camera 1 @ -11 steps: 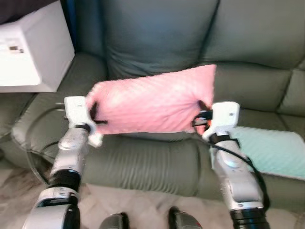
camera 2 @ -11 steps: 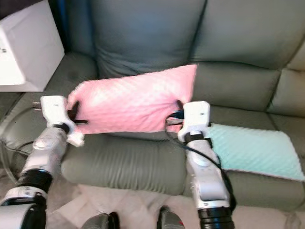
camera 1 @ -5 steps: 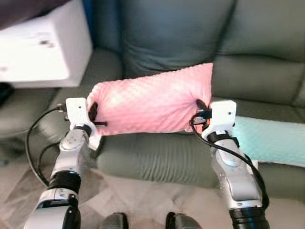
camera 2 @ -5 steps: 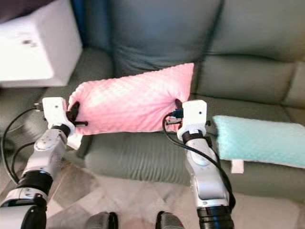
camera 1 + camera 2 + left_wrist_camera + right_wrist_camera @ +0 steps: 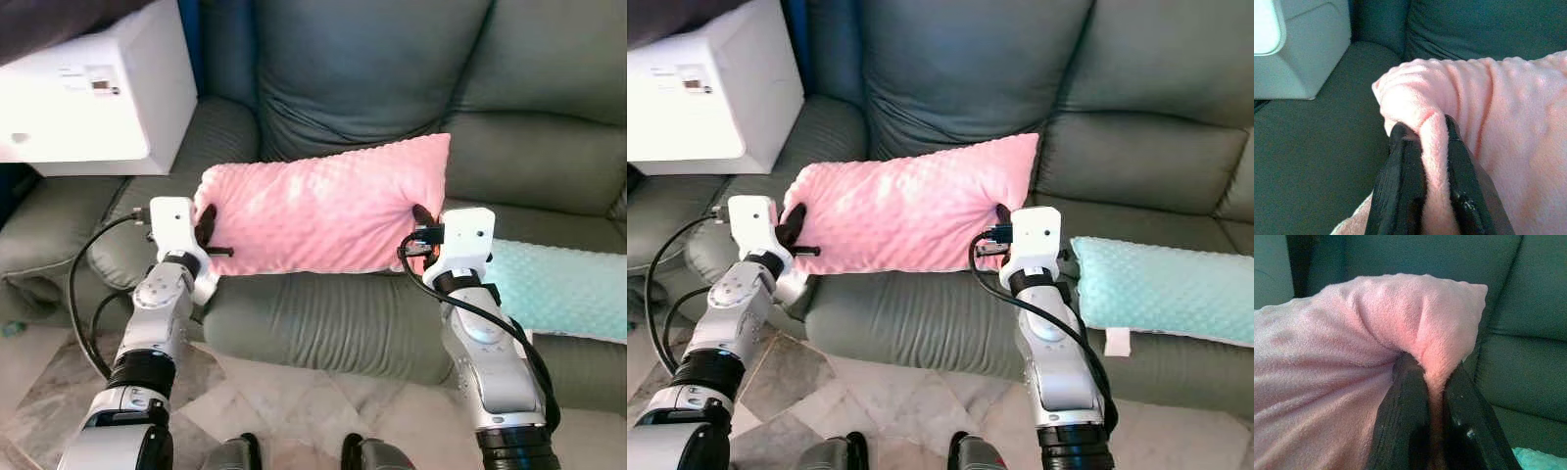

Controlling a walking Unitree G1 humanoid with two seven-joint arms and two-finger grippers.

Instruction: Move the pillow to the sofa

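A pink dimpled pillow (image 5: pixel 323 211) hangs in the air between my two arms, over the front of the dark green sofa's seat (image 5: pixel 323 323). My left gripper (image 5: pixel 203 223) is shut on the pillow's left end, and a fold of pink fabric (image 5: pixel 1432 147) is pinched between its black fingers (image 5: pixel 1400 186). On the pillow's right end my right gripper (image 5: pixel 421 217) is shut, with fabric (image 5: pixel 1435 357) squeezed between its fingers (image 5: pixel 1405 421). The pillow's right corner sits a little higher than its left.
A mint green pillow (image 5: pixel 563 289) lies on the sofa seat to the right. A white box-shaped appliance (image 5: pixel 93 98) stands over the sofa's left armrest. A dark back cushion (image 5: pixel 367 69) rises behind the pink pillow. Pale marble floor (image 5: pixel 39 401) lies below.
The camera has pulled back and shifted, so the sofa and white appliance sit differently in frame. Both grippers keep their hold on the pink pillow, which stays level between them.
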